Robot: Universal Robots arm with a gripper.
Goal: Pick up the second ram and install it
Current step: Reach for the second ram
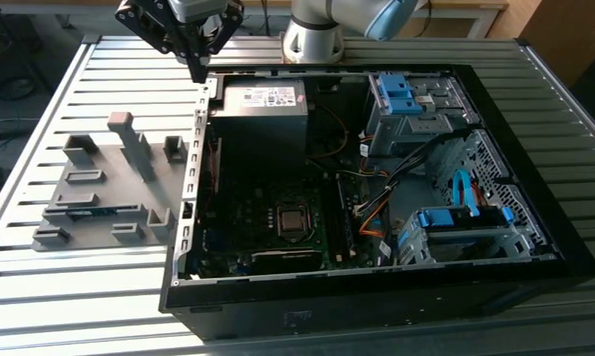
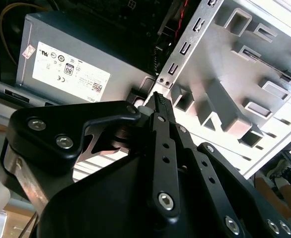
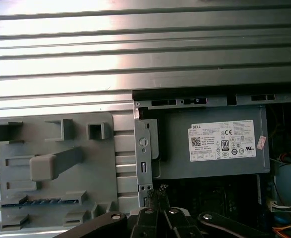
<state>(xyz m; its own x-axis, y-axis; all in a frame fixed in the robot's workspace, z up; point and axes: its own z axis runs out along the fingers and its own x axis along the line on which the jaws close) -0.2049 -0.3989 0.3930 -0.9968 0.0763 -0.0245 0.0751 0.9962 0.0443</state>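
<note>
This looks like a robotics workshop. A slatted metal desk (image 1: pixel 70 289) carries an opened computer case (image 1: pixel 377 308), a grey parts fixture (image 1: pixel 99 215) and the arm's base (image 1: pixel 312 41).

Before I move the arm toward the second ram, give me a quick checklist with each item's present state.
1. Nothing held in the gripper: ok, it is shut on nothing in both wrist views.
2. The second ram seated in the gray fixture: ok, it lies in its slot.
3. Arm lined up over the ram: not ok, it hangs at the corner of the case by the power supply.
4. Jaws open for a grasp: not ok, shut.
5. Free memory slot on the motherboard: cannot tell, too dark.
</note>
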